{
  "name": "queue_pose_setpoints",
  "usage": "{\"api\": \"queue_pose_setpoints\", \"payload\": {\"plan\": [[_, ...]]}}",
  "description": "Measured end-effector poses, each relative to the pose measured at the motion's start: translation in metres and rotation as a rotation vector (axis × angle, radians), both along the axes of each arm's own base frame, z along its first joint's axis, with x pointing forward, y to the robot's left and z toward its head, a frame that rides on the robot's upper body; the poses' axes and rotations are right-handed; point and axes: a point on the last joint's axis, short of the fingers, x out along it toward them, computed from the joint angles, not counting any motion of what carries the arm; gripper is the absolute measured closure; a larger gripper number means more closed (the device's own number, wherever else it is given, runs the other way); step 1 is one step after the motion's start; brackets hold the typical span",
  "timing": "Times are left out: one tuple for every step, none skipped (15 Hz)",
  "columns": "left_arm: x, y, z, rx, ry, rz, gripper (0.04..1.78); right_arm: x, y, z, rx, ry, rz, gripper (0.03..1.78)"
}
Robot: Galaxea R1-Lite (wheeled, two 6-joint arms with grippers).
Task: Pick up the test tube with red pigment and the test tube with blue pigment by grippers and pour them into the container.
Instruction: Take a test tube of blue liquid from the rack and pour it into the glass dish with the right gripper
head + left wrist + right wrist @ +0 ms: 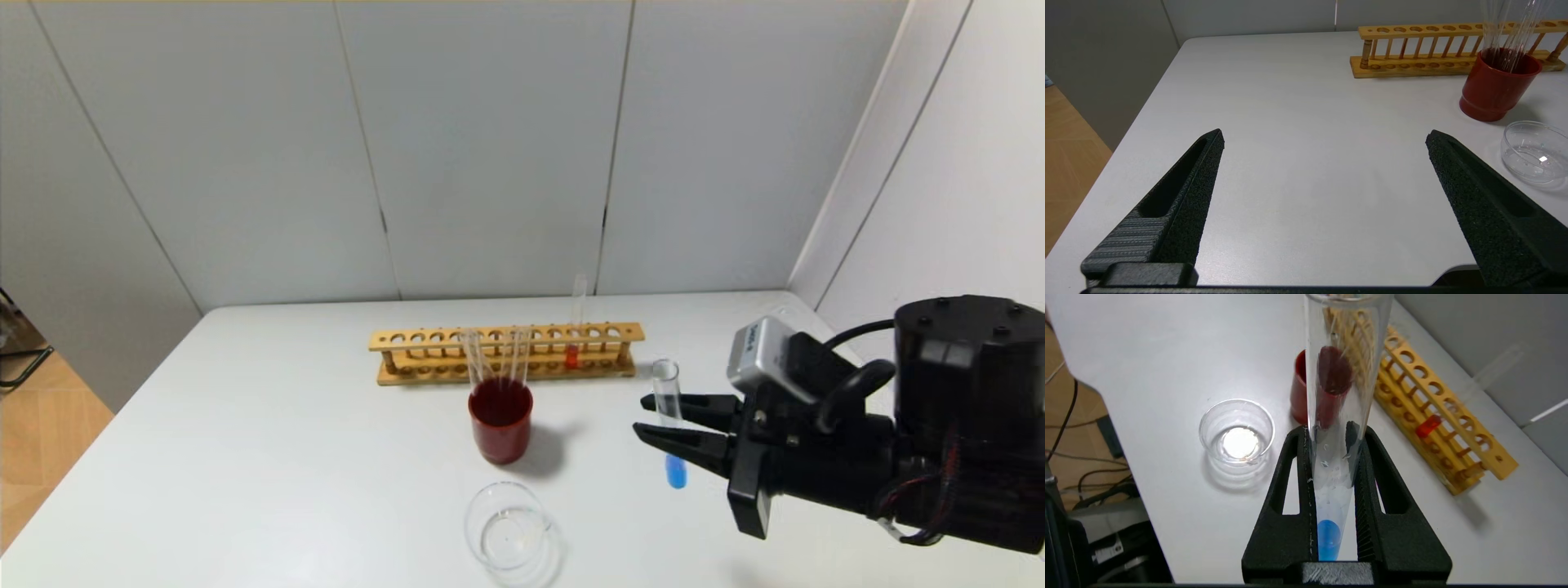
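Right gripper (663,423) reaches in level from the right side of the bench (326,457), jaws clenched on the test tube with blue pigment (671,425), held upright above the bench surface, mouth up, blue liquid hanging below the jaws. Right wrist view alone shows the clamp close up: tube (1337,457) pinched between both fingers (1372,490), blue pooled at the rounded end. Test tube with red pigment (575,327) stands in the wooden rack (506,353) along the far edge, towards the rack's right end. Container (506,524) sits near the front edge, well apart from the held tube; dark red cup (500,423) with colourless tubes (494,355) stands between it and the rack. Left gripper (1325,145) appears only in the left wrist view: jaws spread wide, nothing between them, above the left part of the bench. No legible writing or labels anywhere.
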Motion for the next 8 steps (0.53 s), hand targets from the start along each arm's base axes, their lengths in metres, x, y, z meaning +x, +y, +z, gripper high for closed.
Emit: {"api": "queue_pose_setpoints", "payload": {"plan": [[0.000, 0.000, 0.000, 0.000, 0.000, 0.000, 0.07, 0.001, 0.005, -0.003, -0.021, -0.005, 0.021, 1.47], [0.000, 0.000, 0.000, 0.000, 0.000, 0.000, 0.07, 0.004, 0.011, -0.007, -0.046, -0.016, 0.041, 1.47], [0.000, 0.000, 0.000, 0.001, 0.000, 0.000, 0.07, 0.007, 0.015, -0.011, -0.076, -0.028, 0.056, 1.47], [0.000, 0.000, 0.000, 0.000, 0.000, 0.001, 0.07, 0.010, 0.020, -0.017, -0.109, -0.041, 0.066, 1.47], [0.000, 0.000, 0.000, 0.001, 0.000, 0.000, 0.07, 0.013, 0.025, -0.023, -0.148, -0.057, 0.072, 1.47], [0.000, 0.000, 0.000, 0.000, 0.000, 0.000, 0.07, 0.016, 0.030, -0.030, -0.201, -0.079, 0.069, 1.47], [0.000, 0.000, 0.000, 0.000, 0.000, -0.001, 0.07, 0.019, 0.034, -0.035, -0.250, -0.107, 0.065, 1.47], [0.000, 0.000, 0.000, 0.000, 0.000, 0.000, 0.07, 0.022, 0.038, -0.039, -0.295, -0.137, 0.071, 1.47]]}}
